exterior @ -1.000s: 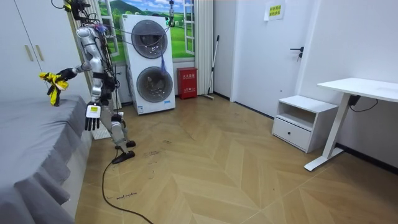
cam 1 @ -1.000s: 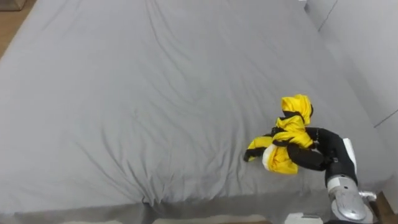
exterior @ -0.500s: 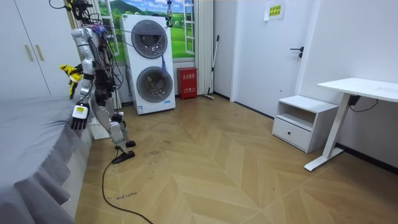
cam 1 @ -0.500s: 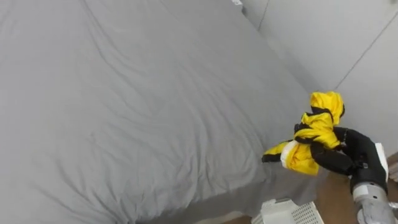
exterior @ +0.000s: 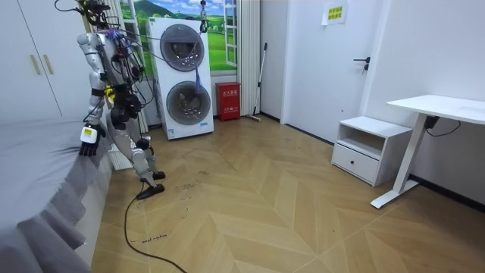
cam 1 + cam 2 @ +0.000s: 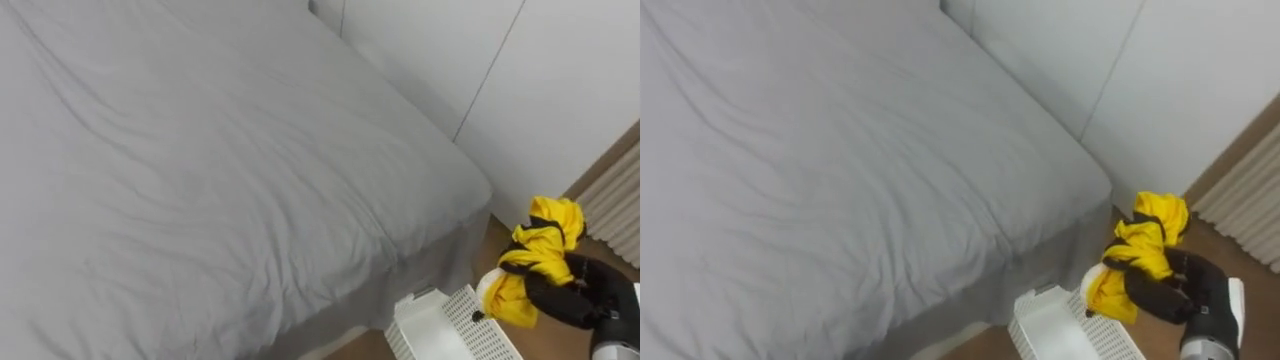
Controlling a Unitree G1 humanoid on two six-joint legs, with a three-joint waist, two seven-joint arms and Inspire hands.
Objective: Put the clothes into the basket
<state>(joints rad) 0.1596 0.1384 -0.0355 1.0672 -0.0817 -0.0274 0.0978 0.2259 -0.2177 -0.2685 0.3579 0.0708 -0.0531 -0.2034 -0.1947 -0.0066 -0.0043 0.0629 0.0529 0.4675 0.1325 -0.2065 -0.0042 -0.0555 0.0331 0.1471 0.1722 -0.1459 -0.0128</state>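
Dropping early is my worry: my right hand (image 6: 585,298) is clenched round the yellow garment (image 6: 535,262), held in the air at the rim of the white basket (image 6: 465,315), so a dangling end could land outside on the wood floor (image 5: 265,205). A grey bed (image 6: 200,170) lies alongside, washers (image 5: 186,76) stand behind, and my left hand (image 5: 89,141) hangs at the bedside.

- Most likely a staged test room: a bedroom that doubles as a laundry corner.
- There's a big bed (image 6: 200,180) with a rumpled grey sheet on the left of the eye views, and a white laundry basket (image 6: 445,325) on the floor by its corner, lower right.
- Room view: stacked washer and dryer (image 5: 184,80) upper left, wardrobe doors (image 5: 34,64) far left, white desk (image 5: 443,106) and bedside cabinet (image 5: 362,148) on the right, herringbone wood floor (image 5: 265,212).
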